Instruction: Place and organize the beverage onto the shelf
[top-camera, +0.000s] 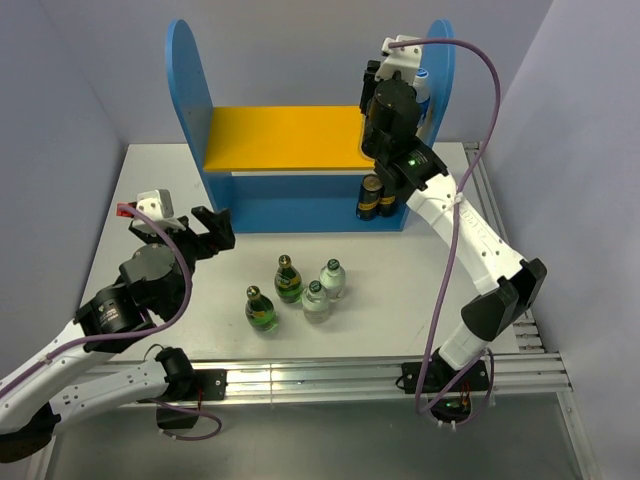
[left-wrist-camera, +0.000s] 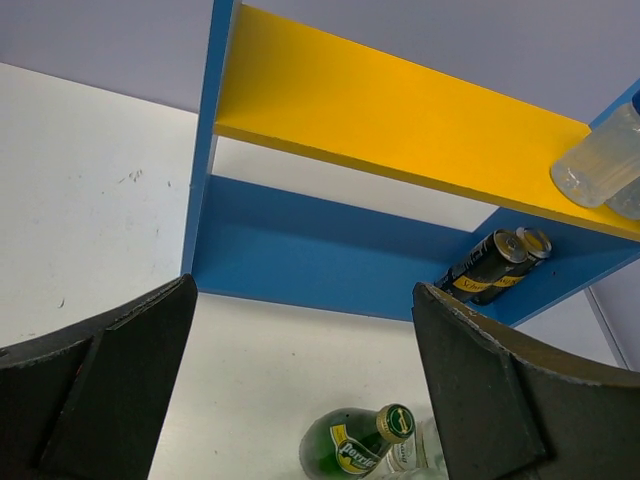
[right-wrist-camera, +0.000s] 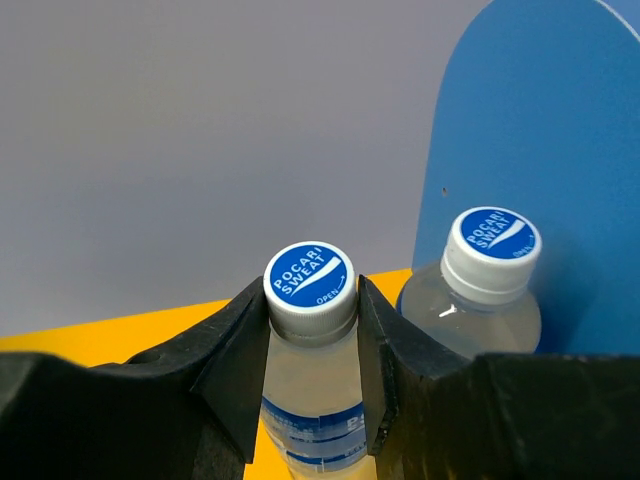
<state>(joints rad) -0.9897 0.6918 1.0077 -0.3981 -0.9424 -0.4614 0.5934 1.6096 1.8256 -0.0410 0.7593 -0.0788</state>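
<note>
At right end of yellow board (top-camera: 280, 135) on shelf (top-camera: 290, 208), my right gripper (right-wrist-camera: 312, 330) squeezes Pocari bottle (right-wrist-camera: 310, 285), second bottle (right-wrist-camera: 490, 250) just beside; left gripper (left-wrist-camera: 305, 290) spread, empty.

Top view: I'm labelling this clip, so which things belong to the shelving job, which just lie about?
Job: shelf, gripped Pocari bottle, shelved Pocari bottle, two cans, two green bottles, two clear bottles.
Lying about: purple cable, aluminium rails.
</note>
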